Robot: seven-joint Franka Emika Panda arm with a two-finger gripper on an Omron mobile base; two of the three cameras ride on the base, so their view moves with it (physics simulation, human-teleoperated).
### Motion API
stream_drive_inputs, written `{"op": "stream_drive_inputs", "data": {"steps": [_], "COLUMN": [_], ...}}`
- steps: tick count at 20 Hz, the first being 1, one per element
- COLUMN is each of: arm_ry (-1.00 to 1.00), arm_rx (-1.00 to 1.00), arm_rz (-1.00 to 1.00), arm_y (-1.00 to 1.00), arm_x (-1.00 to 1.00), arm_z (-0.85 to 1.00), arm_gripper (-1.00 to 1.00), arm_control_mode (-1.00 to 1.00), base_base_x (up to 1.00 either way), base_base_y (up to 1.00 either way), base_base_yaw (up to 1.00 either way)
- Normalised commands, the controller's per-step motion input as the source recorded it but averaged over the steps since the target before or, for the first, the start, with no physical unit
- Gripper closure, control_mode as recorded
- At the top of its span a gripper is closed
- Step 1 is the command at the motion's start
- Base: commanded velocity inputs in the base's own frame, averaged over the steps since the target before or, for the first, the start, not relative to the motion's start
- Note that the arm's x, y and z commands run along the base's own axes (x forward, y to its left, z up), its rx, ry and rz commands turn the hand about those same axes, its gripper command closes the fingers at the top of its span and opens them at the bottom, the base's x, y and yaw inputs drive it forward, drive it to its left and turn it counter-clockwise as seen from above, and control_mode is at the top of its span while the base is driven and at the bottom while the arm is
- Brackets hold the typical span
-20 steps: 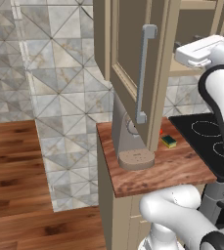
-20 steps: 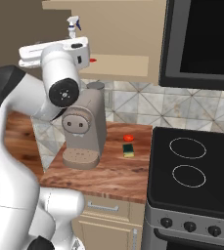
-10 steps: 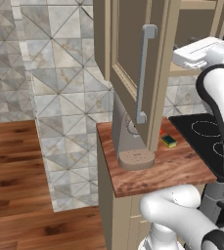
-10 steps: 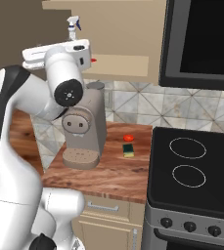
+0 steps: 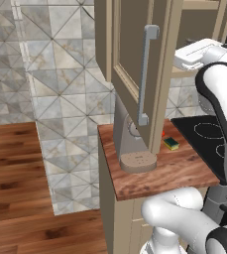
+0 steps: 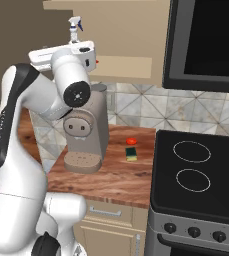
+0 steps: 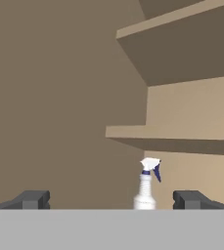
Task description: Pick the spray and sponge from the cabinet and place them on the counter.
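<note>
End effector (image 7: 111, 200) jaws apart, empty, facing spray bottle (image 7: 146, 186) on cabinet shelf (image 7: 182, 139). Likely light, rigid, slick plastic; best gripped at body below neck.

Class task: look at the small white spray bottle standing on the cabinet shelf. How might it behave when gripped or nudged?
The small white spray bottle with a blue trigger stands tall and narrow, so a nudge would probably tip it. Its body looks rigid, likely firm between the open end effector fingers. The smooth rounded sides may slip.

Spray (image 7: 146, 188) in cabinet (image 5: 130, 54); sponge (image 6: 131, 154) on counter (image 6: 116, 175)
</note>
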Motion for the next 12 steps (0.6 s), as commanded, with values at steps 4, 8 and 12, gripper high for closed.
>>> {"op": "stream_drive_inputs", "data": {"steps": [4, 8, 12], "arm_ry": [0.0, 0.0, 0.0], "arm_rx": [0.0, 0.0, 0.0], "arm_rz": [0.02, 0.02, 0.01], "arm_y": [0.05, 0.06, 0.05], "arm_x": [0.17, 0.14, 0.11], "arm_z": [0.0, 0.0, 0.0], "arm_gripper": [-1.0, -1.0, -1.0], "arm_control_mode": [-1.0, -1.0, -1.0], "base_base_x": [0.0, 0.0, 0.0], "base_base_y": [0.0, 0.0, 0.0], "base_base_yaw": [0.0, 0.0, 0.0]}}
